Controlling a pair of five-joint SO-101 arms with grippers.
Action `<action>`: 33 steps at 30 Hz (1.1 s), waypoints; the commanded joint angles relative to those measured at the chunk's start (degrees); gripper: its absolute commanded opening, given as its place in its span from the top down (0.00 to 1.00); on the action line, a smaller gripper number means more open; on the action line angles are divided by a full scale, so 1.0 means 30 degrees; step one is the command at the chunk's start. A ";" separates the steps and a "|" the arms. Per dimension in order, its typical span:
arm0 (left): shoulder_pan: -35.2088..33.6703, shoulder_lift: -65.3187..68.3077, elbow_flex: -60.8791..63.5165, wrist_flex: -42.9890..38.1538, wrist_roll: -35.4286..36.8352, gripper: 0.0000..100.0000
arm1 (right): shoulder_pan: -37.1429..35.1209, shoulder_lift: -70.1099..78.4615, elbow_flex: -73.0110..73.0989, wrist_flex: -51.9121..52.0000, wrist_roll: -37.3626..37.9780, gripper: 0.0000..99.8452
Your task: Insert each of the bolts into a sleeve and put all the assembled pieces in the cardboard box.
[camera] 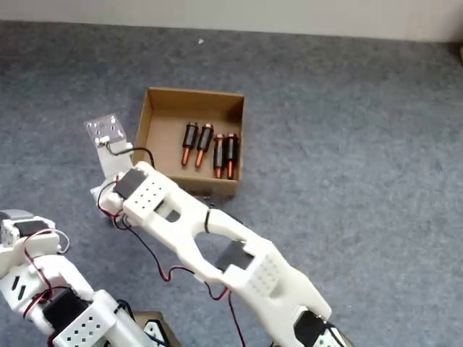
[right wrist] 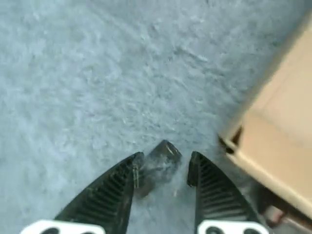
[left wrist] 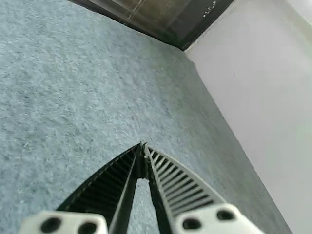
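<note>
A: Left side?
B: Left arm is located at the near-left corner of the desk, well apart from the cardboard box. Left hand is clenched: the fingertips are pressed together and nothing is gripped. Grey desk surface is seen beneath it, with a pale wall off to one side.

A: Right side?
B: Right arm is stretched from the near edge toward the box, with its wrist placed just beside the box's near-left corner. Right hand is released: fingers are spread and pointed down at the desk. A small dark piece is seen on the desk between them, touching one finger and apart from the other. It is blurred, so sleeve or not cannot be told. A corner of the box is seen just beside the hand.

A: Box?
B: Four assembled units are laid flat on the box floor, middle to right. Unit 1 and unit 2 are tilted slightly and set side by side. Unit 3 and unit 4 are set just right of them, parallel and close together; touching or not cannot be told. In each, a black sleeve is fitted around a copper-coloured bolt, with the bolt's shaft pointed at the near wall.
</note>
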 commanded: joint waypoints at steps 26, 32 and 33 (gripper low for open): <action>-0.0249 -0.0161 -0.0161 -0.0410 0.0029 0.99 | 0.1568 0.4117 -0.9714 1.0125 0.2549 0.98; -0.0249 -0.0161 -0.0161 -0.0410 0.0029 0.99 | 0.1656 0.4147 -0.9685 0.9451 0.2549 0.98; -0.0249 -0.0161 -0.0161 -0.0410 0.0029 0.99 | 0.1685 0.4147 -0.9685 0.9421 0.2549 0.98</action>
